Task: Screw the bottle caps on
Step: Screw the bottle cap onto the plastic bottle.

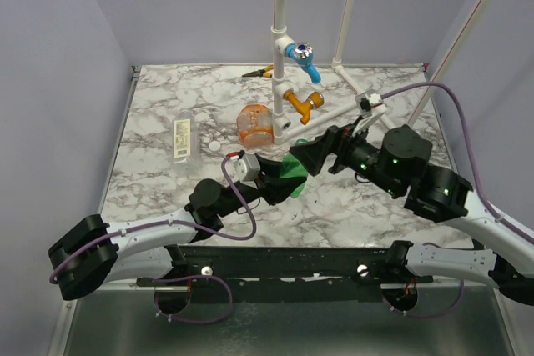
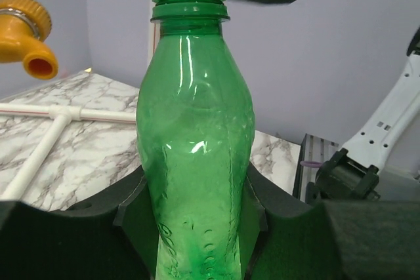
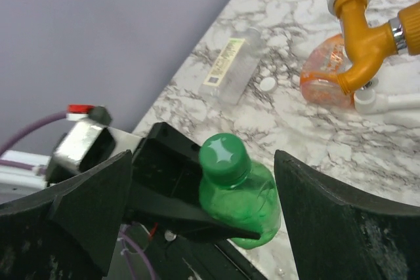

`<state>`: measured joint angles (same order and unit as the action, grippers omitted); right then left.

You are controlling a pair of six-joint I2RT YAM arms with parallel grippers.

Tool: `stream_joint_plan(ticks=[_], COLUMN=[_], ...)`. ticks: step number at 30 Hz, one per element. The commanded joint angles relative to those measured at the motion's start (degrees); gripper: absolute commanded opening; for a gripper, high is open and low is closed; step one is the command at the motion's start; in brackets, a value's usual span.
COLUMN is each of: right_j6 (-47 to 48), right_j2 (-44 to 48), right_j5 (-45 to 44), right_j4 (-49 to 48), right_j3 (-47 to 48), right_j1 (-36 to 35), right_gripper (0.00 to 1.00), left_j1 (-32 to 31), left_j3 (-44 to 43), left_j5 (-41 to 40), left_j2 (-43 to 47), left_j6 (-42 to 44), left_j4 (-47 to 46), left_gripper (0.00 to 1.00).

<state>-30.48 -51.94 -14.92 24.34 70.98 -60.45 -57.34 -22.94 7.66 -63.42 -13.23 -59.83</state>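
Observation:
My left gripper is shut on the slim green bottle, low on its body, and holds it above the table. A dark green cap sits on the bottle's neck. Wide open, my right gripper has one finger on each side of that cap, and neither touches it. In the top view the two grippers meet at mid-table around the green bottle. The wide orange bottle lies by the pipe frame. On the left lies the clear labelled bottle, with a white cap loose beside it.
A white pipe frame rises at the back centre, carrying a blue tap and an orange tap. Its pipes run across the right rear of the table. Pliers lie near the back edge. Grey walls close in the sides.

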Motion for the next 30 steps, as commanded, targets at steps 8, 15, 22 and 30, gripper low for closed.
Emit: stream_joint_plan(ticks=[8, 15, 22, 30], right_j6=[2.2, 2.3, 1.8, 1.6], right_j2=[-5.4, -3.4, -3.1, -2.3], right_j5=[1.9, 2.4, 2.3, 1.1], right_j4=[-4.4, -2.9, -2.4, -2.3], right_j3=[-0.7, -2.3, -3.3, -3.5], right_j1=[-0.4, -0.4, -0.4, -0.4], right_gripper=[0.86, 0.75, 0.66, 0.49], left_j1=[0.0, 0.1, 0.1, 0.2], left_j3=[-3.3, -3.0, -2.6, -1.9], left_j5=[10.5, 10.8, 10.7, 10.4], left_j2=[-1.0, -1.6, -2.5, -2.4], left_j6=[-3.0, -4.7, -6.2, -7.1], left_j4=[1.5, -0.4, -3.0, -4.4], left_gripper=[0.00, 0.00, 0.00, 0.00])
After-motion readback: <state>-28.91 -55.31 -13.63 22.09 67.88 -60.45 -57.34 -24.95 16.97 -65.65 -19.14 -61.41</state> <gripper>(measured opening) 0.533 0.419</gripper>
